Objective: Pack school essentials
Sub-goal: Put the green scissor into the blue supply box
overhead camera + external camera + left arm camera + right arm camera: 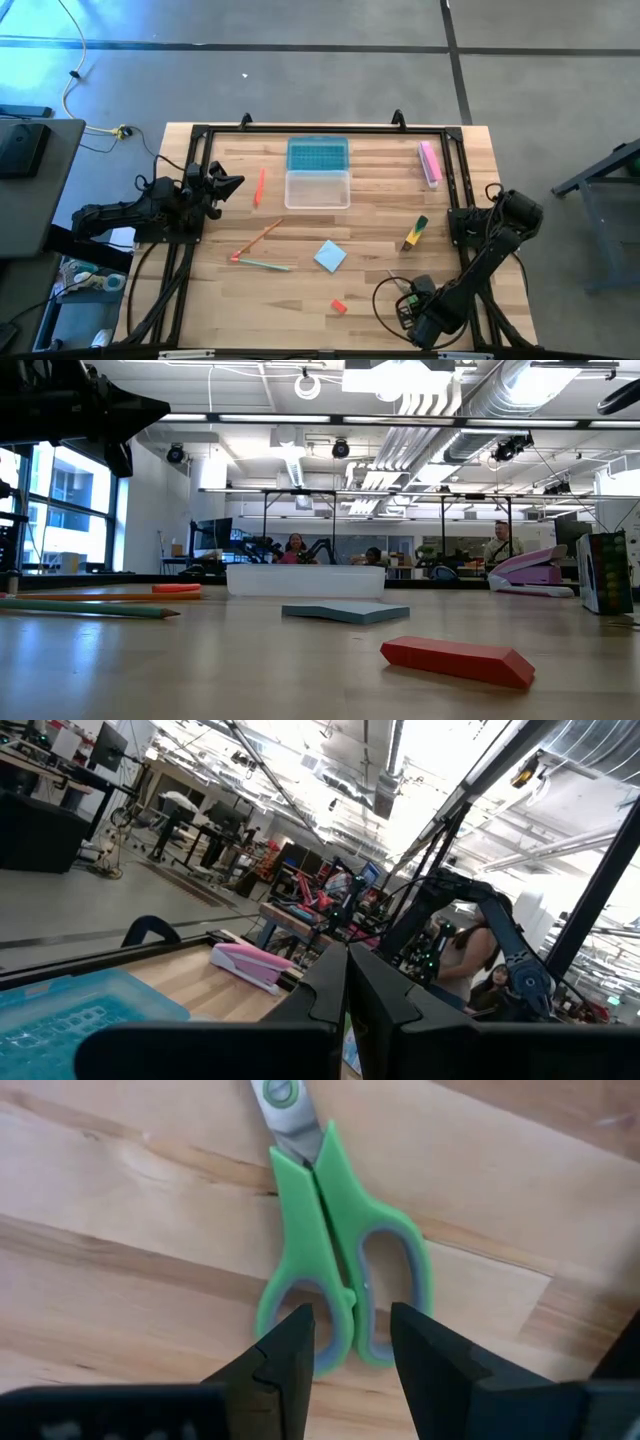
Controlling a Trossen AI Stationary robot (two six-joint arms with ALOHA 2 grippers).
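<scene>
Flat red eraser point(458, 659), glossy green-handled scissors point(335, 1270)

On the wooden table point(230, 300) lie two thin pencils point(262, 250), one orange-red pen point(260, 186), one light-blue square notepad point(330, 256) and one small red eraser point(339, 306). There is one yellow-green-black crayon box, one pair of green-handled scissors point(335, 1270) and one pink bar-shaped item point(430, 162). One clear plastic box point(318, 189) sits with one blue lid point(318, 154).

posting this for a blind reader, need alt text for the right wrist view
The right gripper hangs open just above green-handled scissors lying closed on the wooden table, its two dark fingers straddling the handle loops.
</scene>
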